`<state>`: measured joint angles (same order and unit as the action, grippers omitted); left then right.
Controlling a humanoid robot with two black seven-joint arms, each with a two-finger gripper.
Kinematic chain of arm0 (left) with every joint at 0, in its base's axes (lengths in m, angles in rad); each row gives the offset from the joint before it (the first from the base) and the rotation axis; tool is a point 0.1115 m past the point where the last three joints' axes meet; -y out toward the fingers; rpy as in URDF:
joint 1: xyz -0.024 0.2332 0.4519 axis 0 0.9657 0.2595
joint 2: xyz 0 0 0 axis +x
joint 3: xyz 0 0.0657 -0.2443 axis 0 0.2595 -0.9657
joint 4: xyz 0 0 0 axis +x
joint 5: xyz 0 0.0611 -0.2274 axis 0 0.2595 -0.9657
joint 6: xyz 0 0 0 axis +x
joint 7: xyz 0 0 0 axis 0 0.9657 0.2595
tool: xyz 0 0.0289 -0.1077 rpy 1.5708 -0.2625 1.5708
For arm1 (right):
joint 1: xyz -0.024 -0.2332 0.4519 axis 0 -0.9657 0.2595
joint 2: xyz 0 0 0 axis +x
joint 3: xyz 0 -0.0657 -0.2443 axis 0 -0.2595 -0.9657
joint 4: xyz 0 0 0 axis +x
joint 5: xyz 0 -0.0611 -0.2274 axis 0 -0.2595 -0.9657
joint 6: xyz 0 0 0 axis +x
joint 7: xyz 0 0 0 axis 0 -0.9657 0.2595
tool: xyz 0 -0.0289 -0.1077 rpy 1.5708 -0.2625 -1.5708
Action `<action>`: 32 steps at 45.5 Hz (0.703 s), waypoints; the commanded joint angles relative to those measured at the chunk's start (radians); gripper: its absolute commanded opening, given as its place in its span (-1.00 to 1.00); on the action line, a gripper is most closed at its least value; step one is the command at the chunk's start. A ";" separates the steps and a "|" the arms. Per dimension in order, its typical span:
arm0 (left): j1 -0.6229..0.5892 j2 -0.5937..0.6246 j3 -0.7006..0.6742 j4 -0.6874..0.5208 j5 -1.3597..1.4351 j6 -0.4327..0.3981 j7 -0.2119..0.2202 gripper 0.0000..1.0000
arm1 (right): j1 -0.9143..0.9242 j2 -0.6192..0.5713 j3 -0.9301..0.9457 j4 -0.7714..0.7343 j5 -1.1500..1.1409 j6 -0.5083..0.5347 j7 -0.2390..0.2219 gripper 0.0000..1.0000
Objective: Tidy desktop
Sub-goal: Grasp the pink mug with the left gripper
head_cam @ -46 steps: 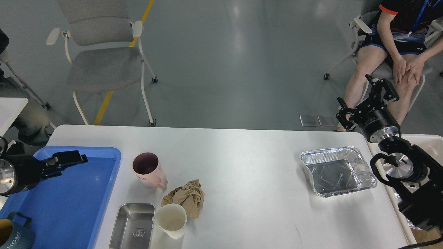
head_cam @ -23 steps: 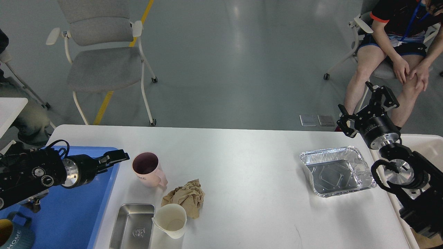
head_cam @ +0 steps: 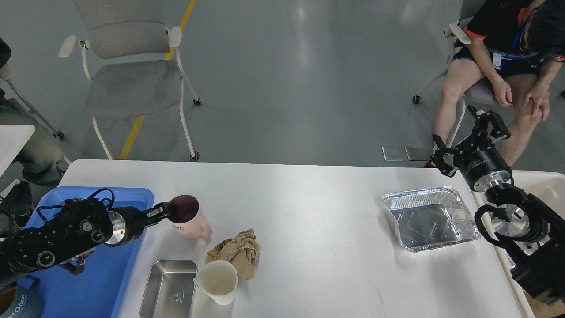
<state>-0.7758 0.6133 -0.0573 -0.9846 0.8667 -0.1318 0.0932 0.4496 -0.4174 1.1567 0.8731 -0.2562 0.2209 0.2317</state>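
The white desktop [head_cam: 309, 194] holds a pink mug [head_cam: 190, 218], a crumpled brown paper [head_cam: 236, 251], a cream cup [head_cam: 218, 280], a small steel tray [head_cam: 170, 289] and a foil tray [head_cam: 428, 218]. My left gripper [head_cam: 162, 211] reaches in from the left and its tip is at the mug's left rim. It looks dark and side-on, so I cannot tell its fingers apart or whether they hold the rim. My right gripper [head_cam: 468, 137] is open and empty, raised beyond the table's far right corner, above and behind the foil tray.
A shallow blue tray [head_cam: 88, 282] lies at the left edge with a teal mug [head_cam: 17, 304] at its near corner. A beige bin [head_cam: 545, 185] stands right of the table. A grey chair [head_cam: 128, 84] and a seated person [head_cam: 499, 79] are behind.
My left arm has swung right from over the blue tray to the pink mug's rim. My right gripper has hardly moved. The seated person has leaned forward.
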 commanded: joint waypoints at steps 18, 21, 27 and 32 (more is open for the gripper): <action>0.000 -0.047 -0.003 0.006 -0.018 -0.023 0.008 -1.00 | -0.008 0.000 0.000 0.011 0.000 0.000 0.000 1.00; -0.003 -0.044 -0.001 -0.002 -0.018 -0.025 0.008 -1.00 | -0.008 0.000 0.000 0.011 0.000 0.000 0.000 1.00; -0.022 0.023 0.001 -0.074 -0.018 -0.044 0.019 -1.00 | -0.008 -0.001 0.000 0.011 0.000 0.000 0.000 1.00; -0.043 0.186 -0.006 -0.215 -0.018 -0.084 0.040 -1.00 | -0.008 0.000 0.000 0.011 0.000 0.000 0.000 1.00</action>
<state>-0.7981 0.6513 -0.0587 -1.0684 0.8483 -0.1803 0.1154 0.4415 -0.4172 1.1566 0.8838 -0.2562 0.2209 0.2317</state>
